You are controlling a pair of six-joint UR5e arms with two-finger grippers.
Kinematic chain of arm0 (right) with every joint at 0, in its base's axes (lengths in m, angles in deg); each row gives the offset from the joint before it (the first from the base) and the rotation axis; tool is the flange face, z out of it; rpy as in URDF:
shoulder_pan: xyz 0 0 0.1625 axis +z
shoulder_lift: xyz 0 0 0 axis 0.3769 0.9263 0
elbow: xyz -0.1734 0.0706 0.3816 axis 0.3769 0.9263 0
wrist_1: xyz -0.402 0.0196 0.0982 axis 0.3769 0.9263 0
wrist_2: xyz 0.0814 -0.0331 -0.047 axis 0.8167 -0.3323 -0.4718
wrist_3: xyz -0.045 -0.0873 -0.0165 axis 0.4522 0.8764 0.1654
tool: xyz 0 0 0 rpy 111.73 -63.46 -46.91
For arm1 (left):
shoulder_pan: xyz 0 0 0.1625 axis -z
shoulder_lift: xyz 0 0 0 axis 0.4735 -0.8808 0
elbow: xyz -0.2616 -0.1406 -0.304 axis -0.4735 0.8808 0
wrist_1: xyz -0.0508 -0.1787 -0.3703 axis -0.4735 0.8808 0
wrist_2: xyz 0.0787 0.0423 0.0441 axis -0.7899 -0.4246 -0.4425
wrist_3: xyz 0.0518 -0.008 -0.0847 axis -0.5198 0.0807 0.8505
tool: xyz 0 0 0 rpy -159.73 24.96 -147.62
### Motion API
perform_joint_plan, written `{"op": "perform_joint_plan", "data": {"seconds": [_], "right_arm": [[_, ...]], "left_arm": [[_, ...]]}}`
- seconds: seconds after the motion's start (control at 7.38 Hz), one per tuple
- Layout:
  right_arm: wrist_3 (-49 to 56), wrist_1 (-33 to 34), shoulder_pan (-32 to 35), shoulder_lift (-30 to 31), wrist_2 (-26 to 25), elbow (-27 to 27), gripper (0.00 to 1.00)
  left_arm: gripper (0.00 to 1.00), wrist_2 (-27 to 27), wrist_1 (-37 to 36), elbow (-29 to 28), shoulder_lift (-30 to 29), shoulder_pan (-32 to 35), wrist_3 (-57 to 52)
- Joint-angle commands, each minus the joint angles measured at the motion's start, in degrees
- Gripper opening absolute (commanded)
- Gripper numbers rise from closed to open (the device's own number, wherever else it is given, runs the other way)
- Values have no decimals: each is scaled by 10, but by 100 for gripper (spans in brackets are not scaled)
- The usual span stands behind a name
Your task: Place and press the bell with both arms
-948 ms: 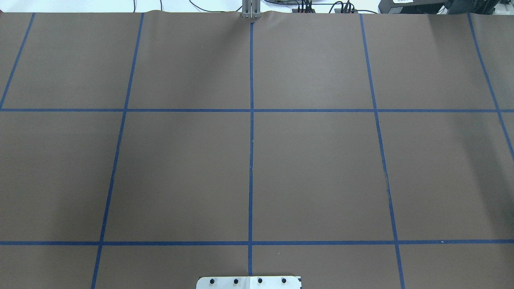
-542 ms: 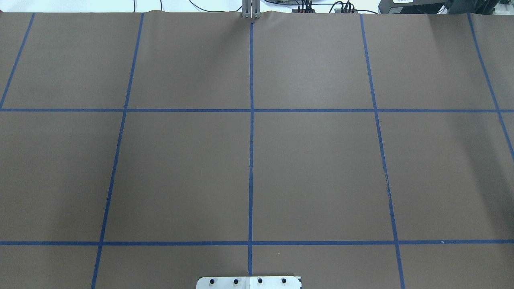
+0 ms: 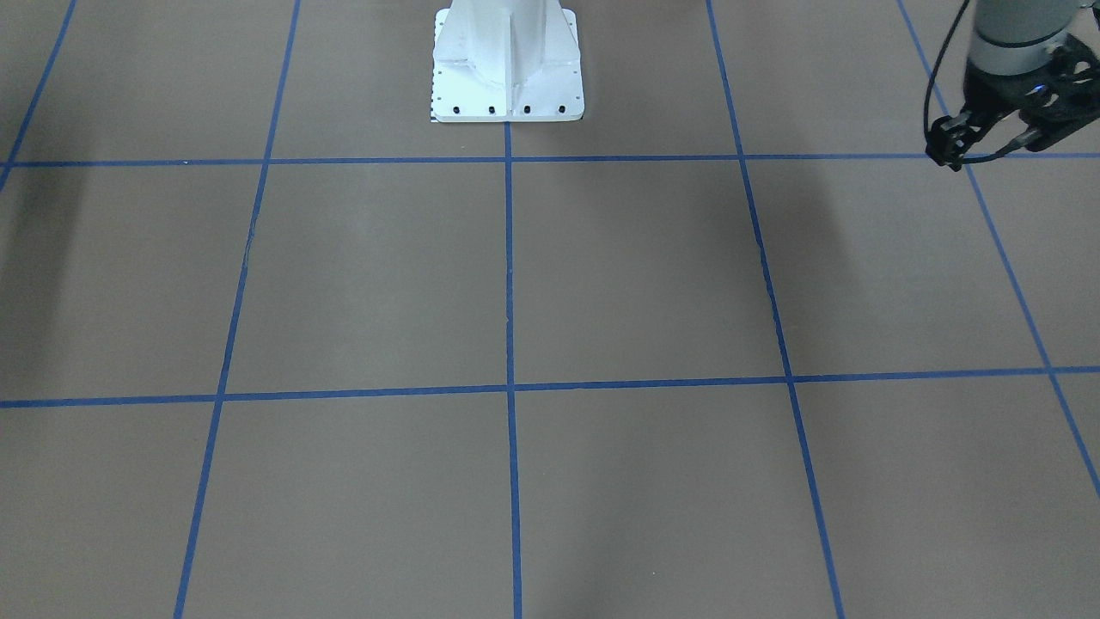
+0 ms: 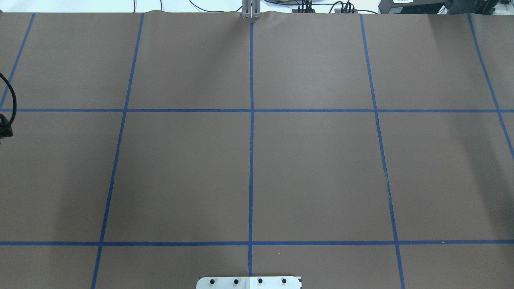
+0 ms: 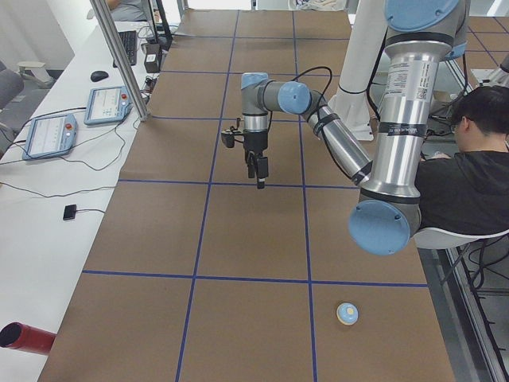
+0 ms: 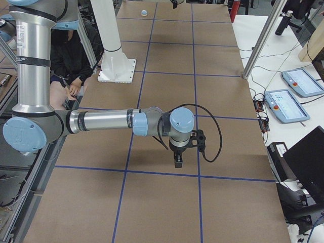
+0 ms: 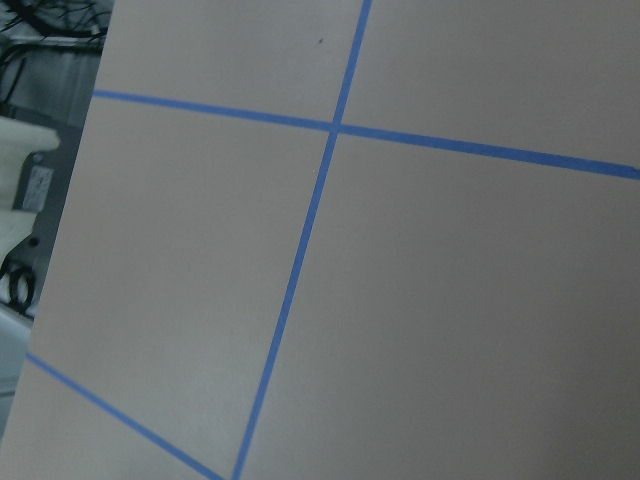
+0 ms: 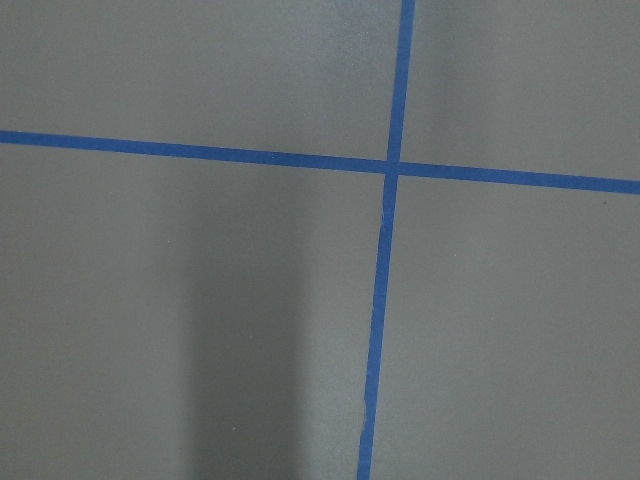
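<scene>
The light-blue bell (image 5: 347,313) with its cream button stands upright on the brown paper near the table's left end; it also shows far off in the exterior right view (image 6: 144,12). My left gripper (image 5: 259,177) hangs fingers-down above the table, well apart from the bell. Its wrist (image 3: 1014,77) shows at the top right of the front-facing view, where I cannot tell open from shut. My right gripper (image 6: 178,163) hangs fingers-down well above the paper at the other end. It shows only in that side view, so I cannot tell its state. Both wrist views show paper and blue tape.
The white pedestal base (image 3: 507,69) stands at the robot's edge. A red cylinder (image 5: 24,338) lies off the paper near the left end. A seated person (image 5: 465,175) is behind the robot. Teach pendants (image 5: 52,131) and a metal post (image 5: 119,60) stand on the operators' side.
A black cable and a bit of the left arm's wrist have come in at the left edge of the overhead view. Nothing else there has changed.
</scene>
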Motion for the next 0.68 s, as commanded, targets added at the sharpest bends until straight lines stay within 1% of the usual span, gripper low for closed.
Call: {"op": "perform_joint_plan", "data": {"seconds": [0.0, 0.14, 0.41, 0.54], "right_arm": [[0, 0, 0, -7, -1, 0, 100], [0, 0, 0, -7, -1, -1, 100], [0, 0, 0, -7, -1, -4, 100], [0, 0, 0, -8, 0, -5, 100]], "left_arm": [[100, -58, -30, 1, 52, -118, 245], [100, -64, -30, -1, 88, -135, 326], [100, -65, -26, -6, 162, -148, 484], [100, -65, -26, -9, 185, -164, 564]]}}
